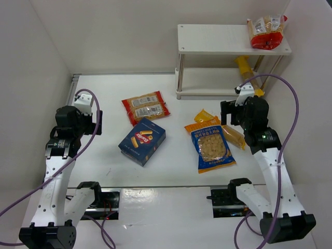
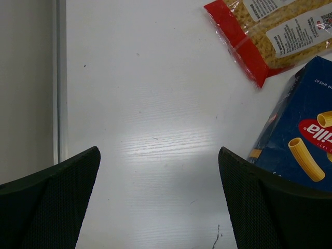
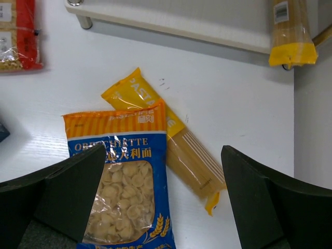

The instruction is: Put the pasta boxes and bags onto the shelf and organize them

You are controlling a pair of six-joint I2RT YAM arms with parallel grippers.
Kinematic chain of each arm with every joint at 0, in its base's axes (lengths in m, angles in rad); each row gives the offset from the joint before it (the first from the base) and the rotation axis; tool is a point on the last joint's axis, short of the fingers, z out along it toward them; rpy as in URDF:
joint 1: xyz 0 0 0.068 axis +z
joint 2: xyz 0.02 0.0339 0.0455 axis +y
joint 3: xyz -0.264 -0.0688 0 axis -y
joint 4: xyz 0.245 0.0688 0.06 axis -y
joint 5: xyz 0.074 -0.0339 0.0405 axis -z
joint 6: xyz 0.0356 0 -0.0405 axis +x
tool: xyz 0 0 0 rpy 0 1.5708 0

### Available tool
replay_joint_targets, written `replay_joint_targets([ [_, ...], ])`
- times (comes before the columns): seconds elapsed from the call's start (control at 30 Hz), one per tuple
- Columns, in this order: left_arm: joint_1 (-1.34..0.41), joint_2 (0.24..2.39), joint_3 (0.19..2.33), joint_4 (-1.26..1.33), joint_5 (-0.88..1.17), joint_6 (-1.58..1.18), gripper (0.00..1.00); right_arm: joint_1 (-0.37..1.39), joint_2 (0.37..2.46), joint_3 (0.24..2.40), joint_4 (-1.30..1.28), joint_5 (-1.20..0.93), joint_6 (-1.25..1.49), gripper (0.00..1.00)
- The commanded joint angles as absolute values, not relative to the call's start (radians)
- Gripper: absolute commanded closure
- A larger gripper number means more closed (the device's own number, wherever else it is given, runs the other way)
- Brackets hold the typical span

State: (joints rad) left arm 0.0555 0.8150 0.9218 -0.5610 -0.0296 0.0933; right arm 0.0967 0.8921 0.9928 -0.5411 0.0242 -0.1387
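The white shelf [image 1: 212,37] stands at the back right. One red-edged clear bag [image 1: 266,32] lies on its top board, and a long yellow bag [image 1: 248,72] rests on its lower board [image 3: 181,23]. On the table lie another red-edged bag [image 1: 146,107], the dark blue box [image 1: 142,140] and a blue-and-orange bag [image 1: 212,148] overlapping a second yellow bag [image 3: 192,161]. My right gripper [image 3: 163,149] hangs open above those two bags, holding nothing. My left gripper [image 2: 158,150] is open over bare table, left of the box [image 2: 301,135].
White walls close in the table on the left, back and right. A metal strip [image 2: 58,78] runs along the left edge. The shelf's thin legs [image 1: 179,78] stand on the table. Purple cables loop from both arms.
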Motion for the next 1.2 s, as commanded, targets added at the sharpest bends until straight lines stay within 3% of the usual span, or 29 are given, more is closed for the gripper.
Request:
replay_joint_targets([
  [0.0, 0.051, 0.802, 0.936, -0.549, -0.041, 0.066, 0.0, 0.075, 0.881, 0.936, -0.532, 0.056, -0.097, 0.0],
  [0.3, 0.051, 0.802, 0.936, -0.558, -0.031, 0.066, 0.0, 0.055, 0.88, 0.885, -0.488, 0.138, -0.097, 0.0],
  [1.17, 0.051, 0.841, 0.945, -0.568, -0.003, 0.075, 0.0, 0.055, 0.91, 0.885, -0.479, 0.123, -0.097, 0.0],
])
